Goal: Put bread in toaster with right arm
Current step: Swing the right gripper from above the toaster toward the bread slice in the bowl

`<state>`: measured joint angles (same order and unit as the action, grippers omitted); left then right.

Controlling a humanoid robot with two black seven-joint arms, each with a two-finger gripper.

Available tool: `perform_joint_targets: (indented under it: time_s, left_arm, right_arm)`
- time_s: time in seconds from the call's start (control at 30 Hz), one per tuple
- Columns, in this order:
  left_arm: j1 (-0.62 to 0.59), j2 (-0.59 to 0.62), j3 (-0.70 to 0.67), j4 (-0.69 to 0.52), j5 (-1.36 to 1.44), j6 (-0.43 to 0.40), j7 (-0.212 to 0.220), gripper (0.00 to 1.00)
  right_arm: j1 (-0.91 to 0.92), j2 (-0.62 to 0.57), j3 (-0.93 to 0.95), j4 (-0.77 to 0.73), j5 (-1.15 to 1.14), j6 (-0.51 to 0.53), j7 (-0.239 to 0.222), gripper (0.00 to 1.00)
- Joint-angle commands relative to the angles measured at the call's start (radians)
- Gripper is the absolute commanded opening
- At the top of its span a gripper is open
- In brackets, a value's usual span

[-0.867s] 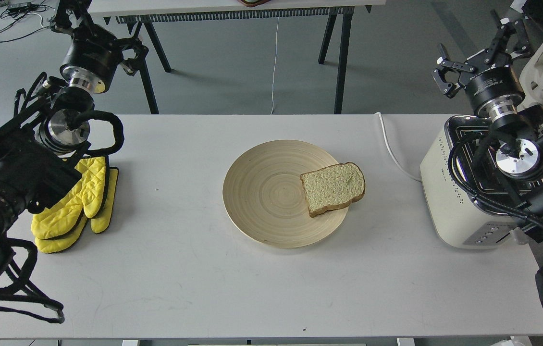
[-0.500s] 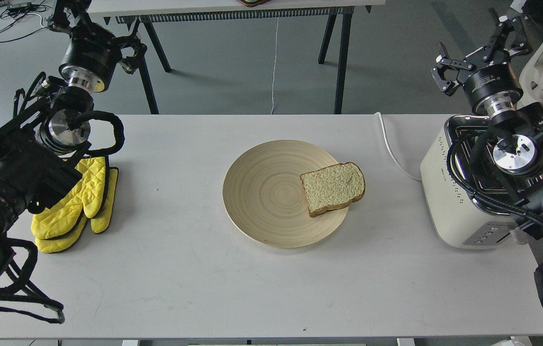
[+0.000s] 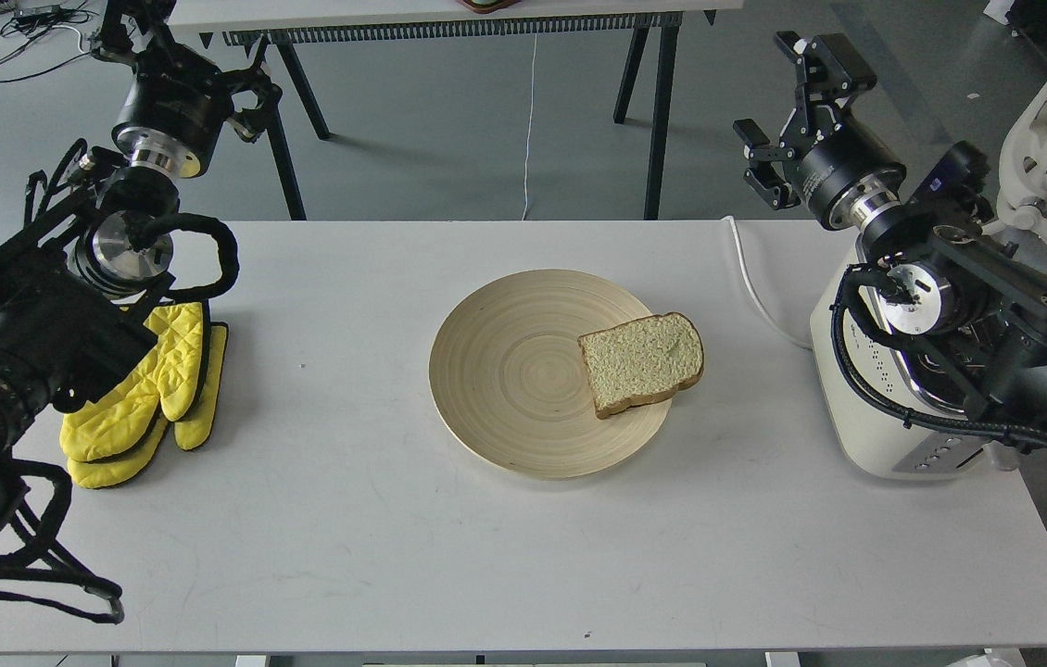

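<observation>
Bread (image 3: 641, 361) lies flat on the right side of a round wooden plate (image 3: 514, 371) at the centre of the frame, its rounded crust end overhanging the plate's right rim. The plate rests on the white bench (image 3: 375, 537). The toaster (image 3: 866, 408) stands at the right edge of the bench, well apart from the plate, with its white cord (image 3: 755, 287) trailing toward the bench's far edge. The right arm (image 3: 996, 324) crosses over the toaster's top and hides most of the chrome.

Right end effector (image 3: 778, 106) is raised in the upper right of the frame, beyond the bench's far edge. Its two fingers stand clearly spread and hold nothing.

Left end effector (image 3: 181, 65) sits in the upper left of the frame. Its fingers cannot be told apart, so its opening cannot be determined. Yellow oven mitts (image 3: 153, 389) lie on the bench at the left, partly under the left arm.
</observation>
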<state>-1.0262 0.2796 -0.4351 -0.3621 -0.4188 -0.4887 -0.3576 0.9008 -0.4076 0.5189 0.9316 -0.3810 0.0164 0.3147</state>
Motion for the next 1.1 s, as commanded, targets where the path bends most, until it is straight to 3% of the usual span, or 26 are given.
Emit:
perform_joint_targets:
  time_s: [0.0,0.27,0.47,0.77,1.07]
  left_arm:
    - [0.000,0.000,-0.001,0.000,0.000,0.000,0.000,1.00]
    - [0.000,-0.002,-0.001,0.000,0.000,0.000,0.000,1.00]
    - [0.000,-0.002,-0.001,0.000,0.000,0.000,0.000,1.00]
    - [0.000,-0.002,-0.001,0.000,0.000,0.000,0.000,1.00]
    - [0.000,-0.002,-0.001,0.000,0.000,0.000,0.000,1.00]
  right_arm:
    - [-0.008,-0.014,-0.066,0.036,-0.159,-0.076,-0.003,0.98]
    - [-0.002,-0.016,-0.278,0.049,-0.280,-0.188,-0.009,0.98]
    - [0.000,-0.016,-0.368,0.049,-0.314,-0.208,-0.078,0.97]
    - [-0.016,0.003,-0.531,0.027,-0.349,-0.266,-0.097,0.94]
    - [-0.049,0.102,-0.548,-0.094,-0.348,-0.282,-0.105,0.87]
